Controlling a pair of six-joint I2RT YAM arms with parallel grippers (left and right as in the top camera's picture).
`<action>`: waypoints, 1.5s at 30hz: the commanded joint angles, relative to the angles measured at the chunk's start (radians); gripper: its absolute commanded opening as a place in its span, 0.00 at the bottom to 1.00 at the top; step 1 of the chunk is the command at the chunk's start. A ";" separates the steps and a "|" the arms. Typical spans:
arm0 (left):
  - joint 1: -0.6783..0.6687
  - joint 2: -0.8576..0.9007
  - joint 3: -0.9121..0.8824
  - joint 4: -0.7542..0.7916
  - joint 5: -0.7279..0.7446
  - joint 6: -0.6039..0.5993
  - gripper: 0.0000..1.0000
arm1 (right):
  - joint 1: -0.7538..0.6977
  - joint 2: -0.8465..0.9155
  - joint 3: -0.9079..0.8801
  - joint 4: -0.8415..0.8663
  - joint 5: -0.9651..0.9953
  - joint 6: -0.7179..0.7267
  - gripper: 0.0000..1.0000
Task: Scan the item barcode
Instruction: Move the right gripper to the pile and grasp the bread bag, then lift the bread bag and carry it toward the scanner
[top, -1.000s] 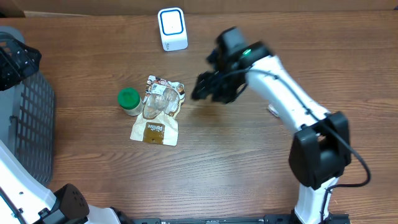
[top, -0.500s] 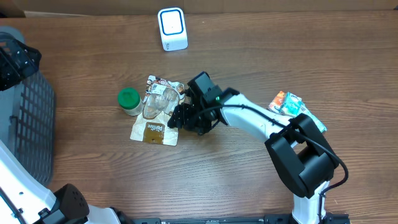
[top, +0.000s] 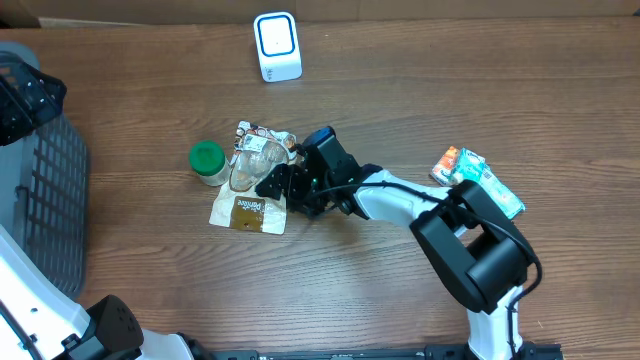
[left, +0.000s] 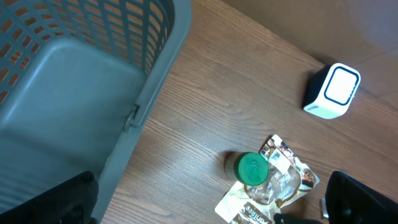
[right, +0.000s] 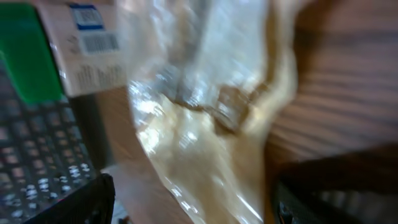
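I'm seeing right gripper (top: 278, 186) sitting low, jaws spread, straddling right edge of snack pouch (top: 252, 205) lying flat mid-table. Green-lidded jar (top: 207, 160) sitting just beside pouch's left. Scanner (top: 277, 46) standing well apart at far edge. Left gripper (left: 208, 202) hovering wide open beside basket (top: 45, 190).

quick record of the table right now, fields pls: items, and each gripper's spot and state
scanner: white box, far side of table
pouch: lying flat, mid-table
jar: green lid, just left of pouch
packet: right side, apart from the rest
basket: grey, left edge
right gripper: open, at pouch's right edge
left gripper: open, empty, above basket's side
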 joint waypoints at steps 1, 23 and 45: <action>0.000 -0.008 0.015 0.002 0.008 0.023 0.99 | 0.025 0.064 -0.014 0.067 0.008 0.069 0.77; 0.000 -0.008 0.015 0.002 0.008 0.023 1.00 | 0.008 0.072 -0.004 0.048 -0.042 -0.029 0.04; 0.000 -0.008 0.015 0.002 0.008 0.023 1.00 | -0.090 -0.123 0.192 -0.830 0.048 -0.838 0.04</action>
